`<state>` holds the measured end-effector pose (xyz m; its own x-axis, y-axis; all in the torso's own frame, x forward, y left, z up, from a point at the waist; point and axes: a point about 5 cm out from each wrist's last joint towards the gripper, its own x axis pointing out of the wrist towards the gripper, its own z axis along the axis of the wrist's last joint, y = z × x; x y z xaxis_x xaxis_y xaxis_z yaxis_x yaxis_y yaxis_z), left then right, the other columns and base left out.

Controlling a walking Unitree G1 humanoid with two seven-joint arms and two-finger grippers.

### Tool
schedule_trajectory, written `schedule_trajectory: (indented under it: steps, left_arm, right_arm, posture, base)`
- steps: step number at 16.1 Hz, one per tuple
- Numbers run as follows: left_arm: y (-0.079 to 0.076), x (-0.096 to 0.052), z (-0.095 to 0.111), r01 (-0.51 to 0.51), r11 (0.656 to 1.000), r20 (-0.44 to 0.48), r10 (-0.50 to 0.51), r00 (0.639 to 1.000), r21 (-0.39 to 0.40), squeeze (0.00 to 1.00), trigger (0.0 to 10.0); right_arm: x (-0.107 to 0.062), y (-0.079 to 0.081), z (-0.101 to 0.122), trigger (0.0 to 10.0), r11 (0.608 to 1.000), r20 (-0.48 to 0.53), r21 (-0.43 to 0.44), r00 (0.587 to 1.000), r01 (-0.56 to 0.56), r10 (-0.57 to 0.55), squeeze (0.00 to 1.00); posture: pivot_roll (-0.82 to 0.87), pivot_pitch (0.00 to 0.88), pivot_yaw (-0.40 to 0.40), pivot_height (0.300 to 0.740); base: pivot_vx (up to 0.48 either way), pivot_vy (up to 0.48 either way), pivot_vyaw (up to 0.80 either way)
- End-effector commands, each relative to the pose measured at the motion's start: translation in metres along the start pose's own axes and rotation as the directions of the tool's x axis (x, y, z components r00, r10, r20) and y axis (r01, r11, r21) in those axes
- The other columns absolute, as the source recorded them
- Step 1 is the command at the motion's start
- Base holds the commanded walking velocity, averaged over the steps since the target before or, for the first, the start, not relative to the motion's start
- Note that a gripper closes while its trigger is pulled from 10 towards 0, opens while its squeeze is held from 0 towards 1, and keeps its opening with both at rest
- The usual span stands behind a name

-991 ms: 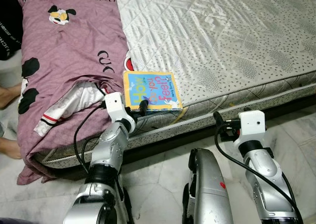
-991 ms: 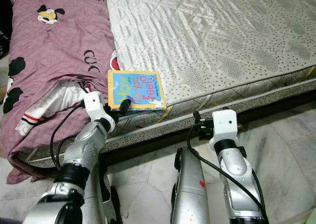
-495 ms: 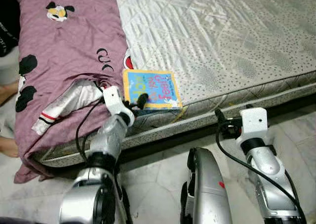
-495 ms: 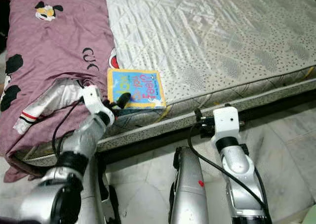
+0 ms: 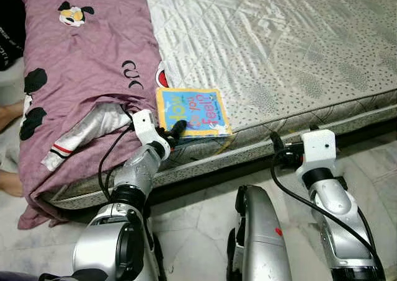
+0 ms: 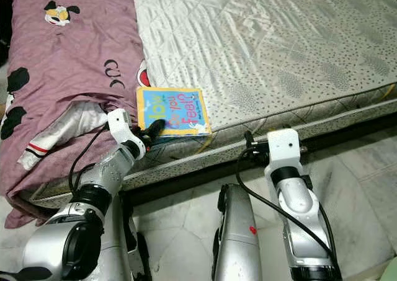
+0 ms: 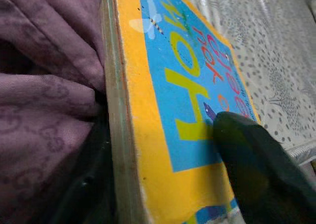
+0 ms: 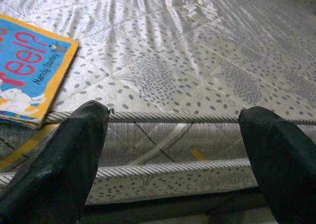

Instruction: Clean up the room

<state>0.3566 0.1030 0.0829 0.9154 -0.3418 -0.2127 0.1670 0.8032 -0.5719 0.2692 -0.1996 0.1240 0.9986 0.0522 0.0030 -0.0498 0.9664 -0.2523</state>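
Note:
A children's board book with a blue and yellow cover lies near the front edge of the grey mattress, beside a purple blanket. My left gripper is shut on the book's near left corner. In the left wrist view one black finger presses on the cover, and the other lies under the edge in the dark. My right gripper stands open in front of the mattress side, to the right of the book, with nothing between its fingers.
The purple blanket, with a white striped cloth poking out of it, covers the bed's left part. A person's bare feet rest on the floor at far left. White marble floor lies below the bed edge.
The left gripper has stayed at the book's corner, and the book has shifted slightly to the right. The right arm has barely moved.

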Motion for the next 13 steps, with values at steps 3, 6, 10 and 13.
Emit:
schedule_trajectory:
  steps: [3, 6, 10, 13]
  left_arm:
    - [-0.005, 0.001, -0.004, 0.027, 0.998, -0.019, -0.026, 0.999, 0.049, 0.00, 0.0]
    - [-0.004, 0.002, 0.006, 0.026, 0.991, 0.032, -0.031, 0.999, 0.133, 0.00, 0.0]
    - [-0.010, 0.004, 0.022, 0.018, 0.976, 0.094, -0.039, 0.995, 0.218, 0.00, 0.0]
    - [-0.008, 0.004, 0.024, -0.006, 0.975, 0.114, -0.020, 0.993, 0.223, 0.00, 0.0]
  right_arm:
    - [0.004, -0.002, 0.005, 10.0, 1.000, 0.018, -0.012, 1.000, -0.009, 0.009, 0.00]
    - [0.005, -0.004, 0.004, 10.0, 1.000, 0.021, -0.019, 1.000, -0.005, 0.005, 0.00]
    - [0.010, -0.005, 0.006, 10.0, 1.000, 0.031, -0.026, 1.000, -0.003, 0.004, 0.00]
    - [0.012, -0.007, 0.007, 10.0, 1.000, 0.037, -0.030, 0.999, -0.002, 0.003, 0.00]
  posture:
    - [-0.22, 0.196, -0.011, 0.543]
    - [-0.21, 0.187, -0.013, 0.543]
    - [-0.21, 0.176, -0.010, 0.543]
    - [-0.21, 0.176, -0.010, 0.543]
  base:
    - [0.000, 0.000, 0.00]
    - [0.000, 0.000, 0.00]
    - [0.000, 0.000, 0.00]
    - [0.000, 0.000, 0.00]
